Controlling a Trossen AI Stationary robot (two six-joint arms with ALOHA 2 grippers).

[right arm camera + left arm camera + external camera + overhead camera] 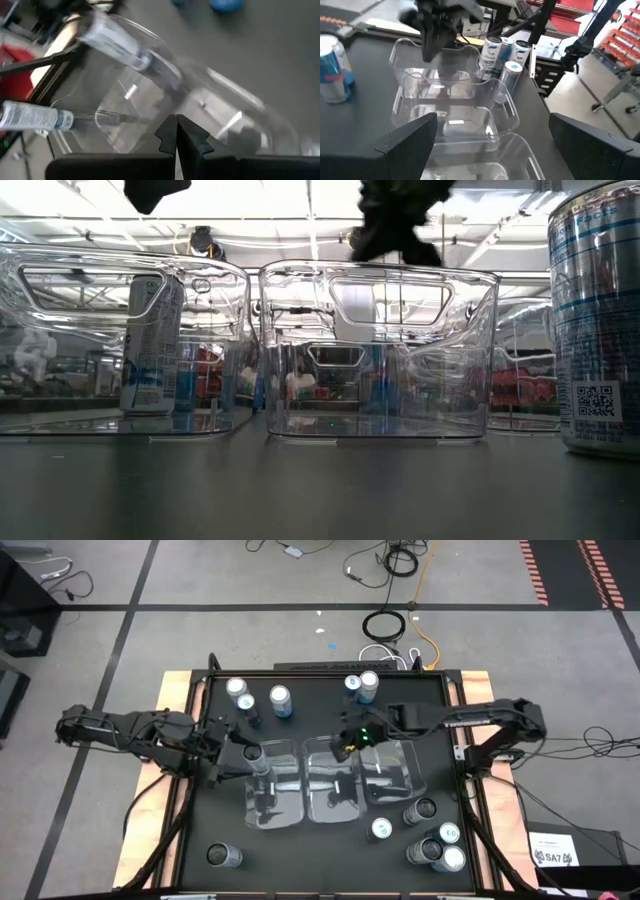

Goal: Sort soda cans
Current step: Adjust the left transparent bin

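Observation:
Three clear bins [330,780] stand side by side mid-table. One silver-white soda can [258,758] stands upright in the left bin, also seen in the low view [150,345]. Other cans stand on the table in groups: far left [247,700], far middle [362,685], near right [432,840], and one near left [225,855]. My left gripper [232,745] is open beside the left bin's left wall; in its wrist view [490,150] the fingers are spread wide with nothing between them. My right gripper [343,747] is shut [177,135], held above the middle bin's far rim.
The bins fill the table's middle; the middle bin [378,350] and the right bin hold nothing I can see. A large can [600,320] stands close to the low camera. Bare dark table [300,860] lies between the near-left can and the near-right group.

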